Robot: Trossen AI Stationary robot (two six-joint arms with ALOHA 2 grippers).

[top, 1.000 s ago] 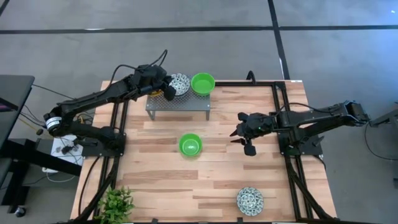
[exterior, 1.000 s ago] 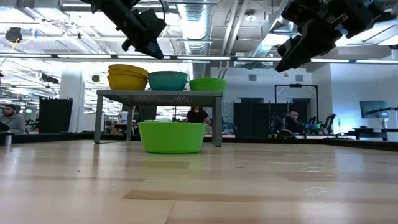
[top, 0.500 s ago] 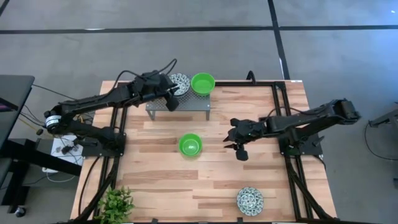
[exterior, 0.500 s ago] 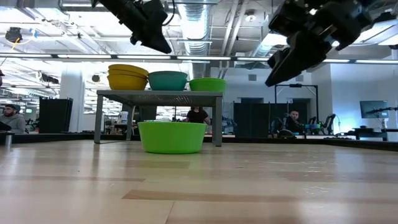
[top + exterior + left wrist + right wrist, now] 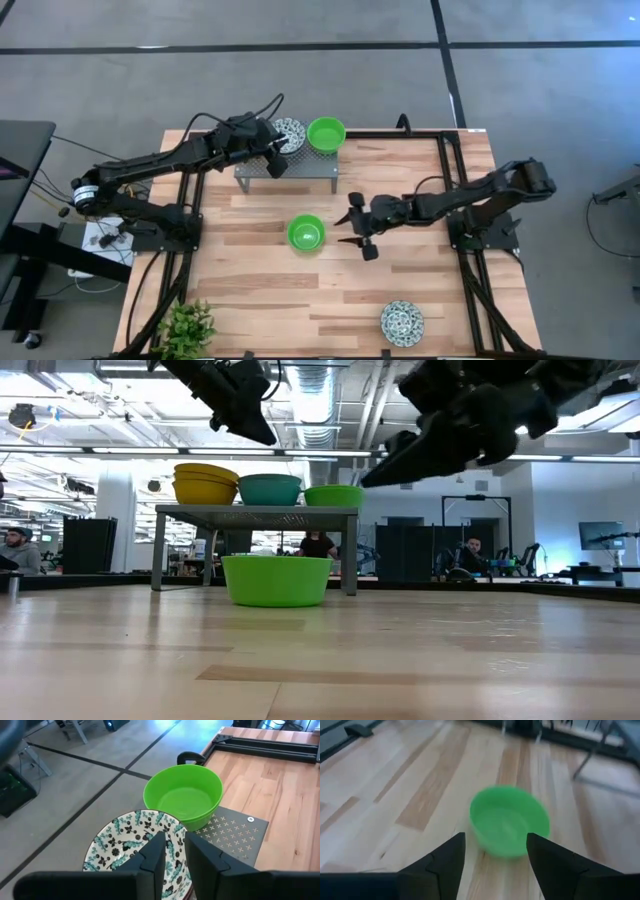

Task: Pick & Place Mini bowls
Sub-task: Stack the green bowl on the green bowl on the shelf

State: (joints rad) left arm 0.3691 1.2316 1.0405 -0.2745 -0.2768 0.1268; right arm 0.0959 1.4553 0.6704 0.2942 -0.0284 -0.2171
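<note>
A grey perforated stand (image 5: 300,170) sits at the table's far side. It carries a blue-and-white bowl (image 5: 290,133) (image 5: 130,850), a green bowl (image 5: 326,133) (image 5: 184,795) and stacked yellow bowls (image 5: 205,482), which my left arm hides in the high view. Another green bowl (image 5: 306,233) (image 5: 509,820) rests on its base mid-table. A second blue-and-white bowl (image 5: 402,322) sits by the near edge. My left gripper (image 5: 277,163) (image 5: 174,837) hovers above the stand beside the blue-and-white bowl, its fingers a narrow gap apart. My right gripper (image 5: 350,228) (image 5: 496,840) is open, just right of the mid-table green bowl and raised above the table.
A small potted plant (image 5: 187,325) stands at the near left corner. Black frame rails (image 5: 455,190) run along the table's left and right sides. Bare wood lies between the mid-table bowl and the near edge. People sit in the room beyond the table.
My right gripper has travelled toward the table's left, closing on the mid-table green bowl, and opened wider. My left gripper first drew slightly back from the bowls on the stand toward the near edge, then held still. No bowl has moved.
</note>
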